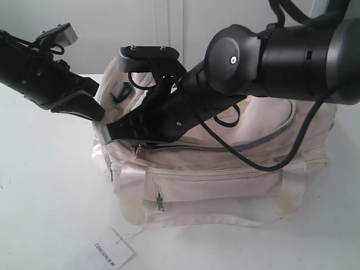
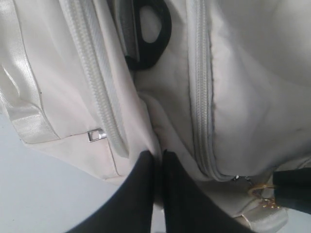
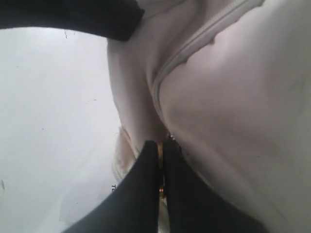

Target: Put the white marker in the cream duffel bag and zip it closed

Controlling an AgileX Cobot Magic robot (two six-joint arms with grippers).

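The cream duffel bag (image 1: 225, 169) lies on the white table with its top flap down. The white marker is not in view. My left gripper (image 1: 101, 115) is at the bag's left end, shut on a fold of its cream fabric (image 2: 156, 154). My right gripper (image 1: 130, 142) reaches across to the bag's front left corner. It is shut on the gold zip pull (image 3: 161, 188), which shows between its black fingers (image 3: 146, 165). The left wrist view shows the same pull (image 2: 257, 191) beside a right finger (image 2: 291, 190). A black end ring (image 2: 153, 34) shows above.
A white paper tag printed "TONLION" (image 1: 109, 251) lies on the table in front of the bag, tied to it by a thin string. The front zip pocket (image 1: 214, 188) faces the camera. The right arm's black cable (image 1: 247, 157) hangs over the flap.
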